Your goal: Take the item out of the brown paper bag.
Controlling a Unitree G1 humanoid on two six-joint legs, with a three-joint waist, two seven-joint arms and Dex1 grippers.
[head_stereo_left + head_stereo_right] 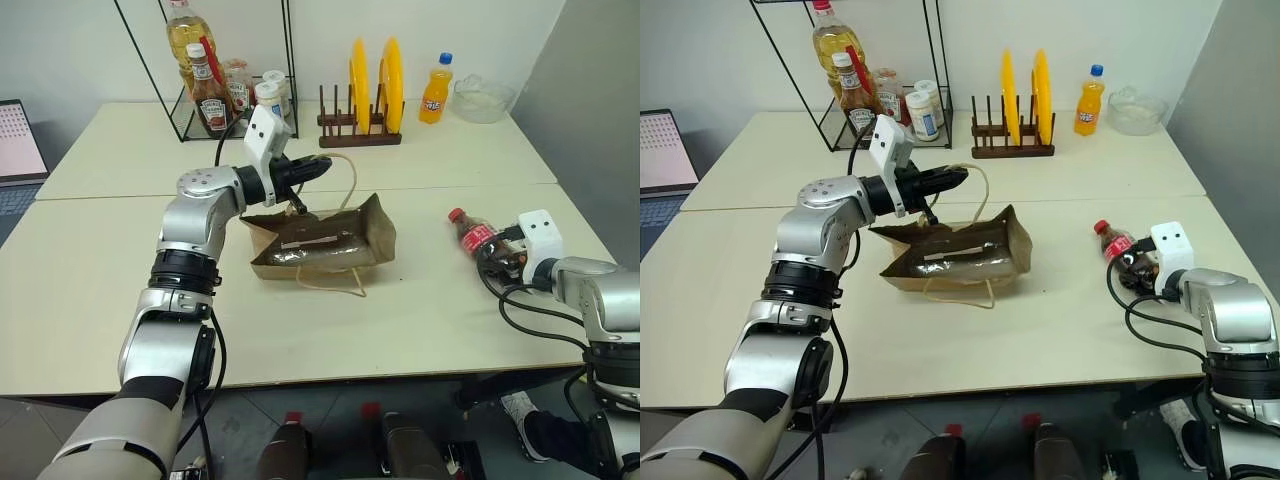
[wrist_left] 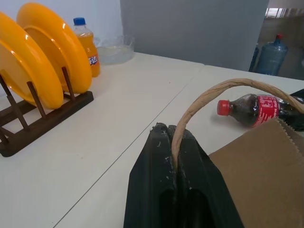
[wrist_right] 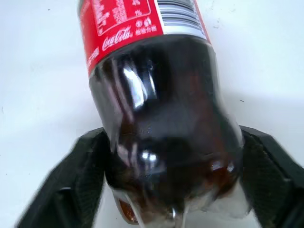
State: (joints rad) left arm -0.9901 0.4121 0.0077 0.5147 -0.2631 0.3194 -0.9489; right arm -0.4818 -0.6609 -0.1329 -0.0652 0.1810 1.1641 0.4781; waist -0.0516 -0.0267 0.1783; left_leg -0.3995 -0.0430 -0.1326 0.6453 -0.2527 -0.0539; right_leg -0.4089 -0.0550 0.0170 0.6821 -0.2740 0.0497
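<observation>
The small cola bottle (image 1: 472, 234) lies on its side on the bare tabletop (image 1: 420, 320) near the right edge, well apart from the brown paper bag (image 1: 322, 243), which sits toward the middle with its mouth gaping upward. So the item is out of the bag, as far as I can judge. The right claw (image 1: 497, 252) sits at the bottle's base with its two fingers spread wide on either side; in the right wrist view the dark fingers (image 3: 71, 180) flank the rounded bottom, and I cannot tell whether they touch the plastic. The left claw (image 1: 310, 168) is pressed together, pinching one tan cord handle (image 2: 199, 102) of the bag and holding it lifted above the bag's far edge. The bottle looks full of dark liquid, so it is likely fairly heavy for its size, stiff enough to squeeze firmly, yet smooth and round, so it may roll along the tabletop or slip if nudged. The best hold seems to be across the body just below the red label, where the sides are widest and straightest; the red cap end tapers and offers less grip. The bag is light, creased paper and would shift easily if its handle were let go.
</observation>
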